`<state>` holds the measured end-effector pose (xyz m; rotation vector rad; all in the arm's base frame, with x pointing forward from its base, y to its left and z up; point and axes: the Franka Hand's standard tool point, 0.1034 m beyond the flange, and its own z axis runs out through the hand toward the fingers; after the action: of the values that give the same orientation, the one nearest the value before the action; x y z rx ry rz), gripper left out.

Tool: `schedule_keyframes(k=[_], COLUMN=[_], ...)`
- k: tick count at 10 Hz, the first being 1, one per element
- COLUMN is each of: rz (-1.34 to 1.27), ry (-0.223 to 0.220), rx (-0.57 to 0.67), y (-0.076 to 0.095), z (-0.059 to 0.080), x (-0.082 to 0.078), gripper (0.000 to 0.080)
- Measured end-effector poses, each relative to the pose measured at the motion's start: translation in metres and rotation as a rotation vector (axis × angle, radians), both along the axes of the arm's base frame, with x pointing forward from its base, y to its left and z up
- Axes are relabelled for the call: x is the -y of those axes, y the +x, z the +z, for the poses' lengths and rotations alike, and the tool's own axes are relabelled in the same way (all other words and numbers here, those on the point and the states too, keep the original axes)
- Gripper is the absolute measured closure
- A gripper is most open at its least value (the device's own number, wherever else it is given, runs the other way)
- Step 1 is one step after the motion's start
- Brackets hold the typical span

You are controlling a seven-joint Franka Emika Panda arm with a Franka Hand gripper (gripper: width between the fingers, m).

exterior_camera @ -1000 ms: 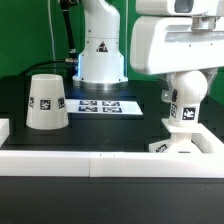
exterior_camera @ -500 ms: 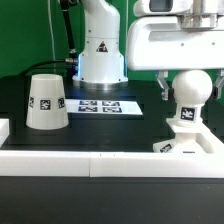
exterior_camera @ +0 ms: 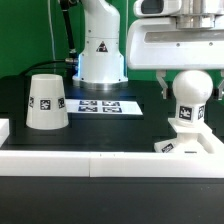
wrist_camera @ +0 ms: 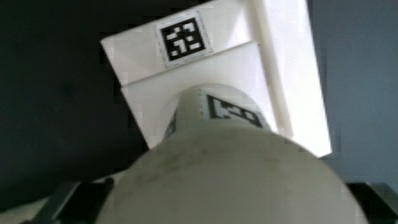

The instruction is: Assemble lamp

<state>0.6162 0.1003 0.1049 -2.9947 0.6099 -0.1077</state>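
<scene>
The round bulb [exterior_camera: 191,92] stands upright on its stem on the flat square base [exterior_camera: 190,146] at the exterior view's right, behind the white front rail. My gripper [exterior_camera: 189,88] comes down from above with a finger on each side of the bulb's globe and is shut on it. In the wrist view the bulb [wrist_camera: 231,165] fills the space between the dark fingers of my gripper [wrist_camera: 228,205], and the base [wrist_camera: 169,60] with its tag lies beyond it. The tapered shade [exterior_camera: 46,102] stands mouth down at the exterior view's left, apart from my gripper.
The marker board [exterior_camera: 98,104] lies flat in the middle, in front of the white robot pedestal [exterior_camera: 100,45]. A white rail [exterior_camera: 100,165] runs along the front edge, with a white block [exterior_camera: 4,128] at its left end.
My gripper has turned about its vertical axis to face squarely, and the bulb has shifted slightly to the exterior view's right and stands more upright.
</scene>
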Motion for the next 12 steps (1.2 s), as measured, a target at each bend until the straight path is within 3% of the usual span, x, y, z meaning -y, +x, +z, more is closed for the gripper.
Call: schedule_keyframes(k=[4,12], rz=[-0.466,-0.993], ry=[0.041,0.141], rx=[-0.050,-0.103], y=[-0.0036,-0.0014], z=[-0.0015,-0.0008], x=[-0.0059,-0.0032], gripper=[0.0223,0.0223])
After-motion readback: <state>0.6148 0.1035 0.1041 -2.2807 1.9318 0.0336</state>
